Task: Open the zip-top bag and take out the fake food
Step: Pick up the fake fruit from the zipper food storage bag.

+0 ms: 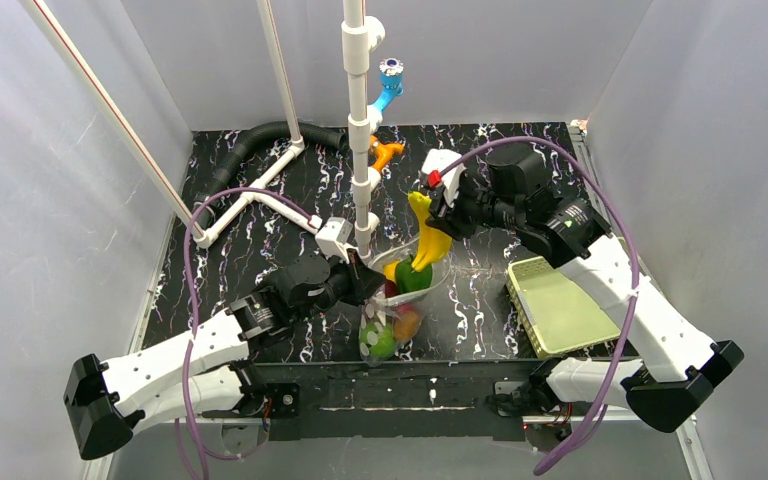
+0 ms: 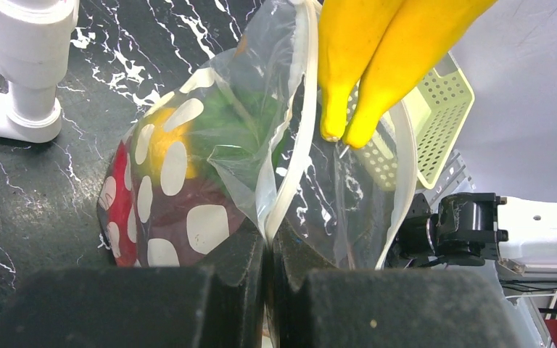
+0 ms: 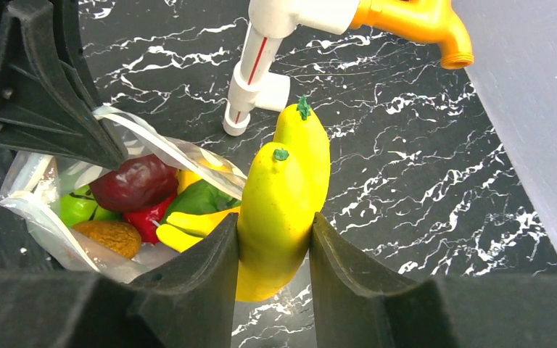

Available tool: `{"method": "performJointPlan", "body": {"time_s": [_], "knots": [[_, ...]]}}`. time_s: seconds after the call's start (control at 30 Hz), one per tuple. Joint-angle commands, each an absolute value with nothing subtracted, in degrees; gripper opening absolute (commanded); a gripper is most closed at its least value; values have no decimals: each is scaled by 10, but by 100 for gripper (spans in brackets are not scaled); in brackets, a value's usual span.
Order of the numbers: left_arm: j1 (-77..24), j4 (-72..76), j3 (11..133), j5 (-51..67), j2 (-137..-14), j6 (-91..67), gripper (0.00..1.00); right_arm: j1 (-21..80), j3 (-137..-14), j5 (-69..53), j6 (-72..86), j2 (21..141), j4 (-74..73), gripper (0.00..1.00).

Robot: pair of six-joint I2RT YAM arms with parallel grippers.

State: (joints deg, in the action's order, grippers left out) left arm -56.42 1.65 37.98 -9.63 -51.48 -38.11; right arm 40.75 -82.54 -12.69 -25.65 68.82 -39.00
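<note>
The clear zip-top bag (image 1: 388, 318) with whitish dots stands open at the table's near middle. Inside it are fake food pieces: red, dark red, green and orange (image 3: 134, 199). My left gripper (image 1: 364, 281) is shut on the bag's rim (image 2: 283, 188) and holds the mouth up; the dotted face (image 2: 167, 188) is to its left. My right gripper (image 1: 440, 207) is shut on a yellow banana bunch (image 3: 283, 188) and holds it above the bag's mouth, its lower ends just over the opening (image 2: 348, 123). The bananas also show in the top view (image 1: 425, 235).
A pale yellow-green mesh basket (image 1: 560, 305) sits at the near right. A white pipe stand (image 1: 360, 150) with an orange fitting (image 1: 387, 152) and a blue fitting (image 1: 390, 85) rises behind the bag. A black hose (image 1: 260, 135) lies at the back left.
</note>
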Motion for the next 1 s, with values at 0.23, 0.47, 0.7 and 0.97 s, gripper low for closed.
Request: {"method": "performJointPlan", "body": {"time_s": [0.23, 0.47, 0.7, 0.97], "knots": [[-565, 24, 376, -97, -492, -375, 0, 317, -852, -277, -151, 667, -379, 1], [-564, 25, 371, -98, -487, -375, 0, 257, -820, -320, -116, 631, -361, 1], [-564, 25, 369, -98, -482, -376, 0, 207, -791, -361, -96, 599, -352, 1], [-564, 22, 362, -99, -469, -376, 0, 155, -756, -406, -92, 568, -347, 1]]}}
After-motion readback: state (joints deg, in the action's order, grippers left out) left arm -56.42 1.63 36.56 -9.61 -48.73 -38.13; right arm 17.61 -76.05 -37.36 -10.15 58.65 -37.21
